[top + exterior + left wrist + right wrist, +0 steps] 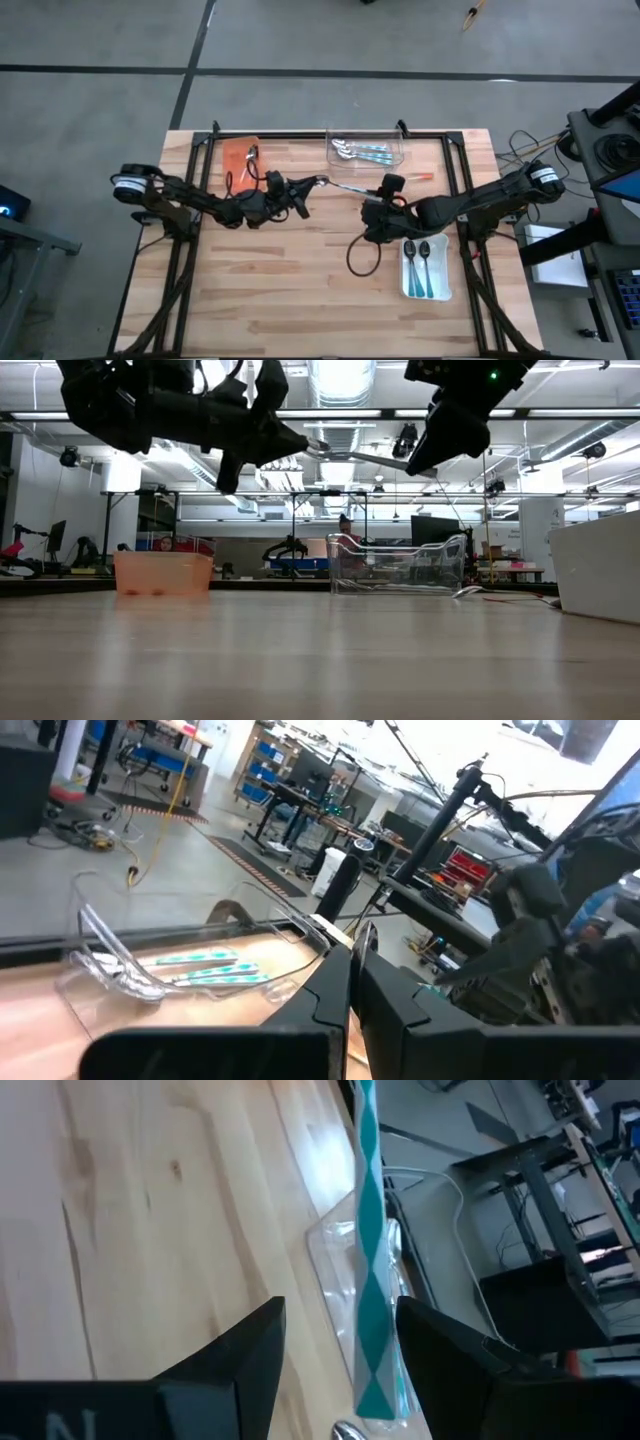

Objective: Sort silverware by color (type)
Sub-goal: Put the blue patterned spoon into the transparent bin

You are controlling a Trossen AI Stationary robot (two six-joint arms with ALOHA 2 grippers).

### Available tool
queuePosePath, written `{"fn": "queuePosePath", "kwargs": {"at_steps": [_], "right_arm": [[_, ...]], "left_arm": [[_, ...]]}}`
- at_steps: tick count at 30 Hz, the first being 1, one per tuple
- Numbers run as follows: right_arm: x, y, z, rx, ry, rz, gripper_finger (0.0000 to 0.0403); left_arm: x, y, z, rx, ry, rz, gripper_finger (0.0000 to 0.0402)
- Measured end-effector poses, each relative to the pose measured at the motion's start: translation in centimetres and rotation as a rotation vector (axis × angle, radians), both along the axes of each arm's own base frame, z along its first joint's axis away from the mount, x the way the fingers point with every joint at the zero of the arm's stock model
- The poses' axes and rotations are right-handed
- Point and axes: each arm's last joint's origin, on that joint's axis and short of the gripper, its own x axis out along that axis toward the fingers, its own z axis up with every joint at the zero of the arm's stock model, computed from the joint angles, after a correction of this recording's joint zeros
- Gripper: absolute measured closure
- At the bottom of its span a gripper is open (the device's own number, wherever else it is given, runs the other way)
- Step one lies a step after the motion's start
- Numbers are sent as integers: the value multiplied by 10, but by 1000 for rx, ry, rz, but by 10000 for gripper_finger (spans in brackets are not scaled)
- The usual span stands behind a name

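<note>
A teal-handled spoon point(350, 186) hangs in the air between my two grippers, above the middle of the table. My left gripper point(305, 187) is shut on its shiny bowl end. My right gripper point(335, 1350) is open, and its fingers stand on either side of the teal handle point(368, 1280) near its free end. Whether they touch it I cannot tell. In the low view the spoon point(375, 460) runs almost level, high above the tabletop. More teal spoons point(368, 152) lie in the clear tray point(400, 150). Two dark-bowled spoons point(417, 255) with teal handles lie in the white tray point(407, 285). My left gripper holds the spoon by its bowl end point(318, 447), pinched between the two shut fingers point(330, 990). The fingers come about level from the table's left, along the spoon. The spoon is lifted clear and sticks out toward my right gripper, nearly level.
An orange tray point(238, 155) sits at the far left of the table. An orange-handled piece point(421, 177) lies on the wood right of the clear tray. A black cable loop point(360, 255) rests near the white tray. Bare wood fills the near half.
</note>
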Motion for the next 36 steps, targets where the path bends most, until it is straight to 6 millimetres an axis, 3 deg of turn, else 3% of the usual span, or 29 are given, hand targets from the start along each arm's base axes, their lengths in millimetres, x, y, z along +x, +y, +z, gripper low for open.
{"fn": "queuePosePath", "kwargs": {"at_steps": [9, 16, 26, 36], "right_arm": [[2, 2, 6, -27, 10, 40, 220], [10, 3, 17, -56, -24, 91, 220], [16, 5, 31, -93, -31, 145, 220], [31, 8, 31, -177, 14, 165, 220]], "left_arm": [[17, -1, -13, -92, -20, 8, 401], [34, -1, -9, -94, -29, 30, 401], [36, 0, -7, -121, -46, 85, 401], [39, -2, -1, -117, -63, 77, 401]]}}
